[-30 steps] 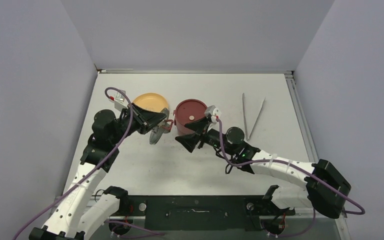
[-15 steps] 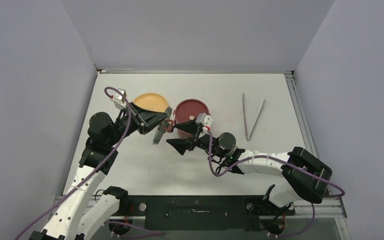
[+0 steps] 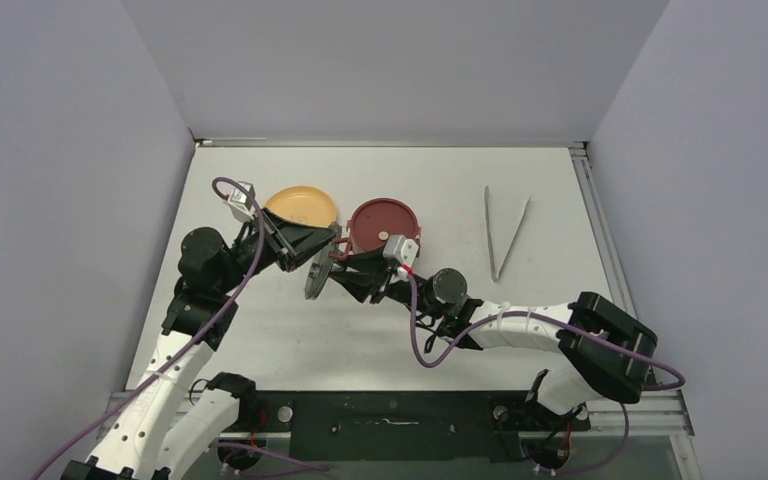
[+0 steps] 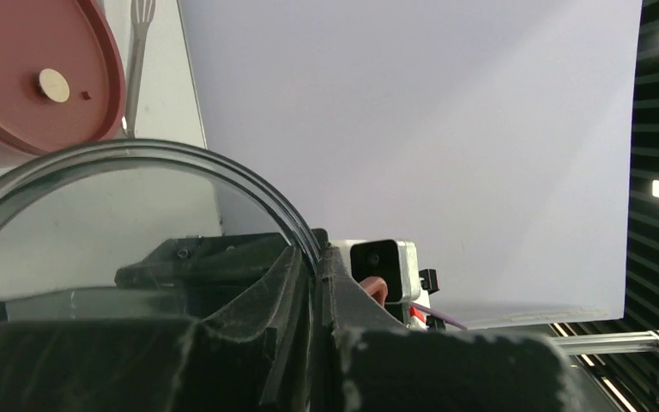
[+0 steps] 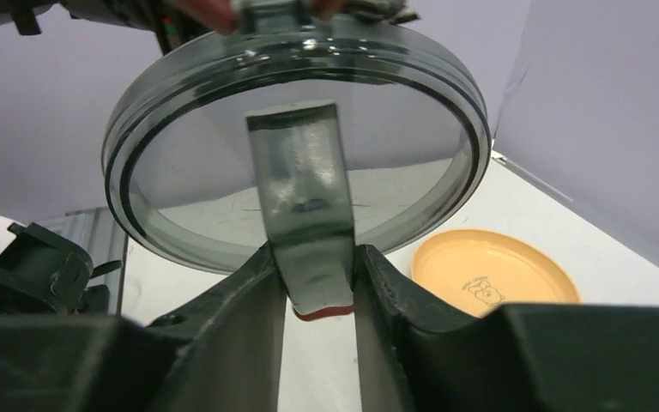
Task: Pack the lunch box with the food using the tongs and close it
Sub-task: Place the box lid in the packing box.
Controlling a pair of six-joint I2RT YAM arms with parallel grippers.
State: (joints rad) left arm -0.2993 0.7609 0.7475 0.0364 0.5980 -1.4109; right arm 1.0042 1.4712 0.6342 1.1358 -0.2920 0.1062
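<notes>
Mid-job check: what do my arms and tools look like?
The left arm and right arm have white links, black joints and a looping purple cable. The left tool and right tool are black two-finger wedges beside small white camera blocks.

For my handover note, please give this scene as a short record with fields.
grey lid: held tilted between both arms, off the lunch box
left gripper: fingers shut on the lid's rim
right gripper: fingers shut on the lid's handle strap
lunch box: on the table, maroon disc on top
plate: yellow-orange, left of the lunch box
tongs: lying untouched, right of the lunch box
</notes>
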